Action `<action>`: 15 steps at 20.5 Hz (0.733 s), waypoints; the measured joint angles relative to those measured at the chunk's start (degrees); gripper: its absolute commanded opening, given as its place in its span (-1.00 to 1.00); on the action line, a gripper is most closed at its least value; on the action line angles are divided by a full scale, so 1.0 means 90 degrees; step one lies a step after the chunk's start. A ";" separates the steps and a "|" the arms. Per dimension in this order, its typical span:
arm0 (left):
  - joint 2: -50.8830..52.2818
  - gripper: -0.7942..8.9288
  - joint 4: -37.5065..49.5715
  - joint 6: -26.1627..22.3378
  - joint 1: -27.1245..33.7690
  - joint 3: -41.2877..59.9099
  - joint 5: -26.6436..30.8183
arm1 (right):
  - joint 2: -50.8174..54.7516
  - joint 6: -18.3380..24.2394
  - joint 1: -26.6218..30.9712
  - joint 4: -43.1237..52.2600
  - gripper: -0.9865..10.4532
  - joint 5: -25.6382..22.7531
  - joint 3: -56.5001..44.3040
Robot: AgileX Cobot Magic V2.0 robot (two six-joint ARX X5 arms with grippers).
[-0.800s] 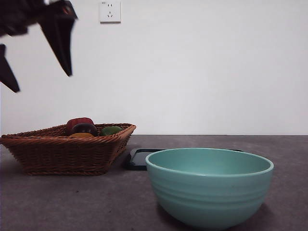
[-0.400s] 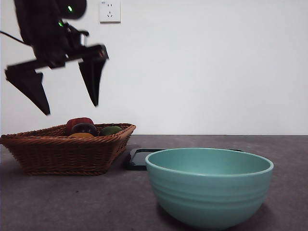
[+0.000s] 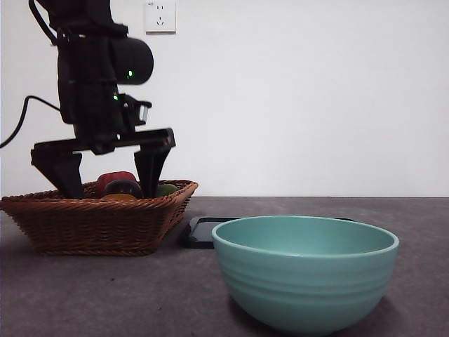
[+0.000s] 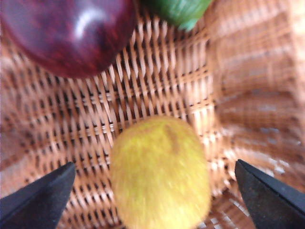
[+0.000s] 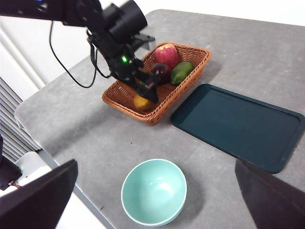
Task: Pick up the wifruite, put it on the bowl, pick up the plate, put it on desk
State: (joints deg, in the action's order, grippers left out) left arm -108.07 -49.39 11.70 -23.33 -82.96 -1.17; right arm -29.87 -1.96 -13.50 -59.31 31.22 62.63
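Left gripper (image 3: 105, 179) has dropped into the basket (image 3: 98, 225) w/ jaws wide apart, empty, straddling the wifruite (image 4: 159, 174); right gripper (image 5: 157, 200) jaws spread, empty.

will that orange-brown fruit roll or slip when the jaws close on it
The wifruite looks rounded, so it may roll on the woven basket. Its matte skin probably grips well. The left gripper straddles it with open jaws.

Even, bright light (left wrist view blurred)

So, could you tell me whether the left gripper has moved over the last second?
Yes: the left gripper has come down from near the wall socket into the wicker basket.
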 measured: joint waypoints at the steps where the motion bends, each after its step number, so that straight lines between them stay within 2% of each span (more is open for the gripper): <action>1: -0.0063 0.50 0.0019 0.0019 0.0000 0.0000 0.0000 | 0.0000 0.0000 0.0000 0.0000 0.22 0.0000 0.0000; 4: -0.0126 0.49 0.0092 0.0080 0.0000 -0.0002 0.0000 | 0.0000 0.0000 0.0000 0.0000 0.22 0.0000 0.0000; 5: -0.0151 0.42 0.0102 0.0100 0.0000 -0.0005 0.0000 | 0.0000 0.0000 0.0000 0.0000 0.22 0.0000 0.0000; 8: -0.0330 0.17 0.0075 0.0119 0.0002 -0.0015 0.0000 | 0.0000 0.0000 0.0000 0.0000 0.22 0.0000 0.0000; 11: -0.0342 -0.28 0.0058 0.0121 0.0005 -0.0034 0.0027 | 0.0000 0.0000 0.0000 0.0000 0.22 0.0002 0.0000; 12: -0.0342 -0.35 0.0032 0.0121 0.0005 -0.0053 0.0027 | 0.0000 0.0000 0.0000 0.0000 0.22 0.0000 0.0000; 15: -0.0345 -0.35 -0.0250 0.0124 0.0005 -0.0335 0.0027 | 0.0000 0.0000 0.0000 0.0000 0.22 0.0002 0.0000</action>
State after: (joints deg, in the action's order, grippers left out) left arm -111.18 -51.64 12.82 -23.29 -85.97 -0.93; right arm -29.87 -1.96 -13.50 -59.31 31.24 62.63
